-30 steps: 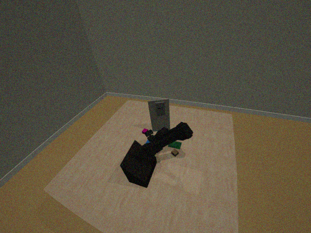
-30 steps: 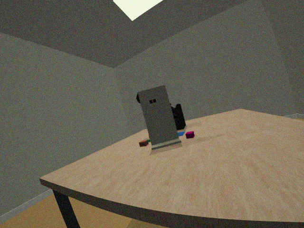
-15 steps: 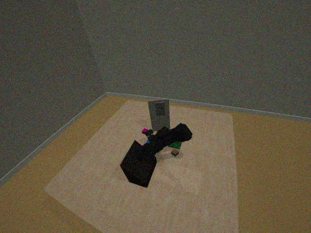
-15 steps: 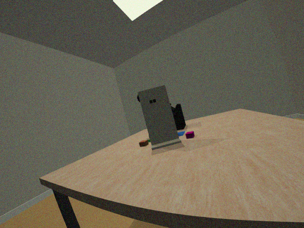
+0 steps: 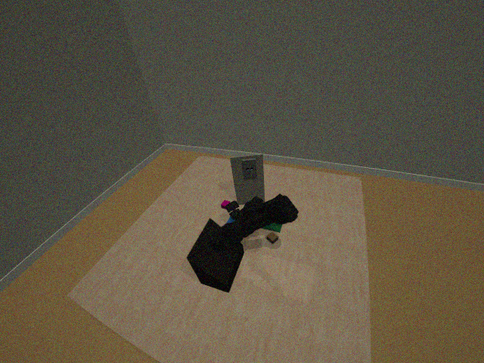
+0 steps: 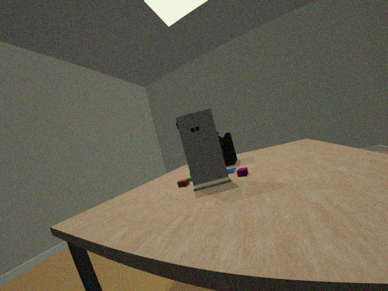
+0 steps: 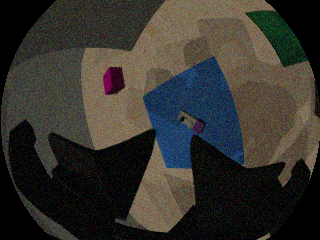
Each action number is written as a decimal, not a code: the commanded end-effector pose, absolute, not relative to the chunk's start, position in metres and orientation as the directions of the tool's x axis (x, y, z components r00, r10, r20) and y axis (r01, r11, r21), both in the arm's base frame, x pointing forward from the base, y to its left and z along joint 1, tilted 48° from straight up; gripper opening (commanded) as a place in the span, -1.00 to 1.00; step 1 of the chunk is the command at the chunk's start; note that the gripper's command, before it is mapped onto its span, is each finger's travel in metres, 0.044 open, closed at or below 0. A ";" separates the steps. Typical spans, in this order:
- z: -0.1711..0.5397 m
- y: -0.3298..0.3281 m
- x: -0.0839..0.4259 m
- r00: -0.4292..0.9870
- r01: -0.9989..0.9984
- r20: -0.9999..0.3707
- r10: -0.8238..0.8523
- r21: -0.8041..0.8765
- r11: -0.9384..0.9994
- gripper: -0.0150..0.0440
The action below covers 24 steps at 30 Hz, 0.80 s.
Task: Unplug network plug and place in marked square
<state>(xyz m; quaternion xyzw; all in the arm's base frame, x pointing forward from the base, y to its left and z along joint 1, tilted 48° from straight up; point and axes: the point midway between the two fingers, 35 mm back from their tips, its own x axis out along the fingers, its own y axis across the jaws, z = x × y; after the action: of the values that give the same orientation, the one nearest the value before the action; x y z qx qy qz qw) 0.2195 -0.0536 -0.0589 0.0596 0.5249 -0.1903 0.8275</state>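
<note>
The small plug (image 7: 192, 119), pale with a purple end, lies on the blue square (image 7: 175, 95) (image 5: 231, 221) (image 6: 231, 170) in the wrist view. My gripper (image 7: 174, 136) is open, and nothing is between its fingertips. The plug's purple end is just beyond the right fingertip in the wrist view; I cannot tell whether they touch. The upright grey panel (image 5: 255, 191) (image 6: 204, 153) carries the socket (image 5: 249, 169) high on its front, with no plug seen in it. In the top view the arm hides most of the blue square and the plug.
A magenta block (image 5: 225, 203) (image 6: 242, 172) (image 7: 114, 81) stands near the blue square. A green patch (image 5: 274, 227) (image 7: 281, 37) lies on the other side, with a brown block (image 5: 272, 237) (image 6: 183, 182) near it. The panel stands behind the gripper in the top view.
</note>
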 end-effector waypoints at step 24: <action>-0.040 -0.032 0.220 0.373 0.382 -0.893 -0.251 -0.099 0.919 0.04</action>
<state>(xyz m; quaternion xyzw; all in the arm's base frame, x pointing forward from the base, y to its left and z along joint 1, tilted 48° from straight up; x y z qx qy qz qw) 0.2156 -0.0344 -0.0458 0.0602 0.5331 -0.1895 0.8223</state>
